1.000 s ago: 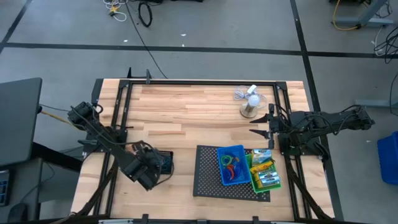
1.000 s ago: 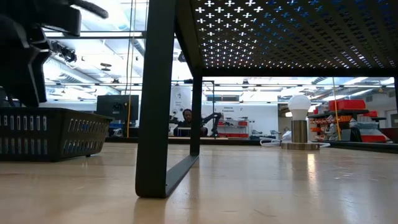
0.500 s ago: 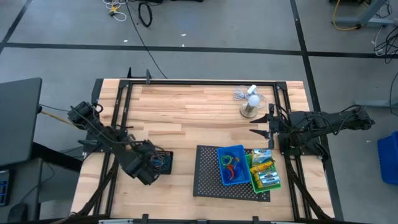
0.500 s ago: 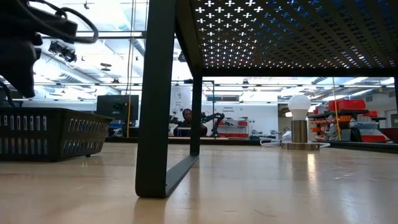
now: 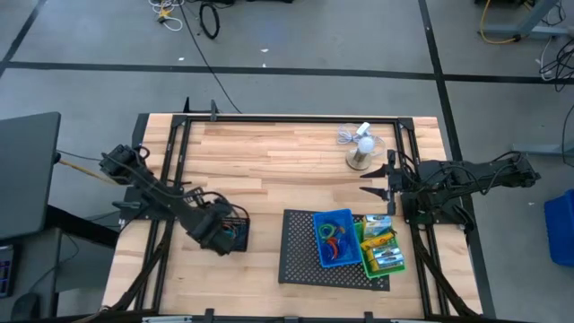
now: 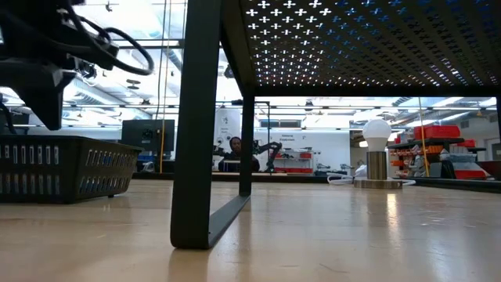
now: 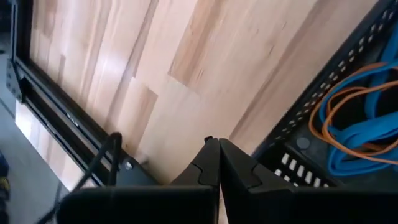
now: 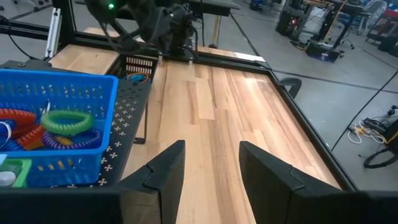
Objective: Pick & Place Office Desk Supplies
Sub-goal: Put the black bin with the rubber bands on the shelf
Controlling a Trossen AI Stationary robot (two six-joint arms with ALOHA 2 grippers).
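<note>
High view first: we see the black bin on the left half of the worktop, just left of the large black mesh tray. Blue and orange rubber-band loops lie inside it, as the left wrist view shows. The left tool sits at the bin's left edge, and in its own wrist view we see its two dark fingers pressed together with nothing visible between them, above bare wood just beside the bin's wall. We cannot tell whether the fingers touch the bin.

On the mesh tray stands the blue bin, holding red, green and purple loops. Touching its right side is the green bin, with the yellow crayon box and green-white small boxes in it.

The right tool hovers at the right side of the worktop, behind the tray and near the white bulb lamp. We see its fingers spread apart and holding nothing.

From the low view we see the black bin resting on the wood at the left, the tray's leg in the foreground, and the lamp at the right. A person sits far back in the room.
</note>
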